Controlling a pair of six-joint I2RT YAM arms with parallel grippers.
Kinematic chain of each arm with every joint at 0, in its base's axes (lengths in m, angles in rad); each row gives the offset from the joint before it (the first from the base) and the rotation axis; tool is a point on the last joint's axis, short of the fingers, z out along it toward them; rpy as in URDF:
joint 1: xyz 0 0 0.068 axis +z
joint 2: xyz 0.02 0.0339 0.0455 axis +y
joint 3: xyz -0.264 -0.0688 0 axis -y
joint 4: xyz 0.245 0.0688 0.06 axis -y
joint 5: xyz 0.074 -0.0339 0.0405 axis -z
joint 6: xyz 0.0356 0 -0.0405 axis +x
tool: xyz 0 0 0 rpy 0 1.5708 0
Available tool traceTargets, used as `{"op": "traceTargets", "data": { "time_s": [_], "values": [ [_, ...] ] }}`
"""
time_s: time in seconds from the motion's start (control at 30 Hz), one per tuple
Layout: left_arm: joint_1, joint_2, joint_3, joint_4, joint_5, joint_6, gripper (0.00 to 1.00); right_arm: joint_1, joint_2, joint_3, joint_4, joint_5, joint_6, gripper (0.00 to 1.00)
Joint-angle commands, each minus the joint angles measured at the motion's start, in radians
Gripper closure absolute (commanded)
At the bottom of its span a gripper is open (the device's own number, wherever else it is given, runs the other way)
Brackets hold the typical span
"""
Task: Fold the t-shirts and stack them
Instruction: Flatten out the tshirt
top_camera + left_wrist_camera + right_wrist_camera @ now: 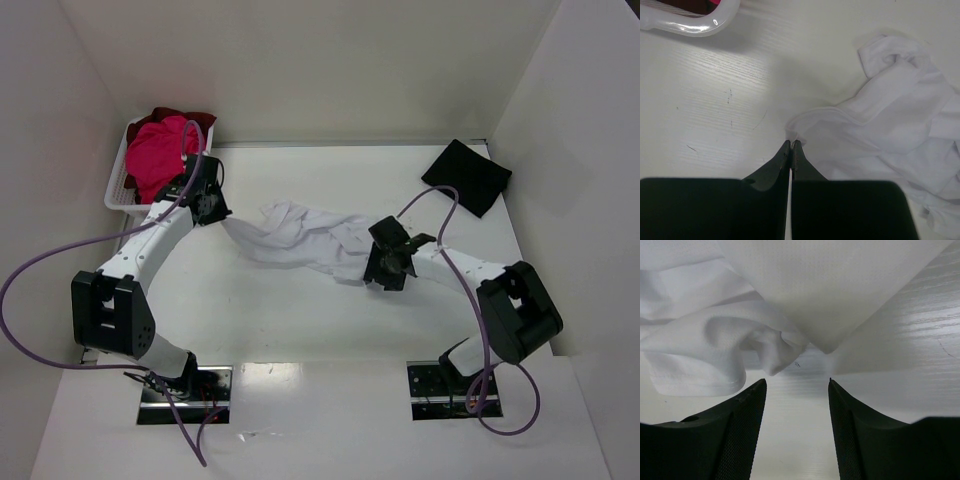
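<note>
At the far left of the bench (300, 330), a white basket (116, 195) holds the unfolded pink t-shirt (160, 155) and dark red t-shirt (165, 113). The left fingers (780, 162) are clamped on an edge of the white t-shirt (300, 235), apparently to stretch it flat mid-bench. The right fingers (752, 410) stand apart and empty, just short of it. The black t-shirt (466, 176) lies far right, seemingly folded, probably the stack's base. Four shirts, one basket.

Cameras: one overhead, two wrist-mounted.
Overhead looks down from behind the near edge across the table (300, 330); wrist views sit low and close, all three sharing the white t-shirt (300, 240).
</note>
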Motion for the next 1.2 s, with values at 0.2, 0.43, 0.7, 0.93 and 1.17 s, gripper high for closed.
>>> {"op": "traceTargets", "data": {
  "time_s": [0.2,0.43,0.7,0.93,1.17],
  "values": [
    [0.002,-0.021,-0.003,0.03,0.01,0.023,1.0,0.016,0.11,0.044,0.043,0.039,0.026,0.47],
    [0.002,-0.021,-0.003,0.03,0.01,0.033,1.0,0.016,0.131,0.053,0.064,0.039,0.035,0.47],
    [0.012,-0.011,-0.003,0.03,0.01,0.033,1.0,0.016,0.171,0.097,0.073,0.057,0.035,0.47],
    [0.012,-0.002,-0.003,0.03,0.021,0.033,1.0,0.025,0.235,0.108,0.084,0.07,0.044,0.55],
    [0.012,0.007,-0.003,0.03,0.021,0.033,1.0,0.026,0.245,0.108,0.084,0.093,0.055,0.85]
  ]
}}
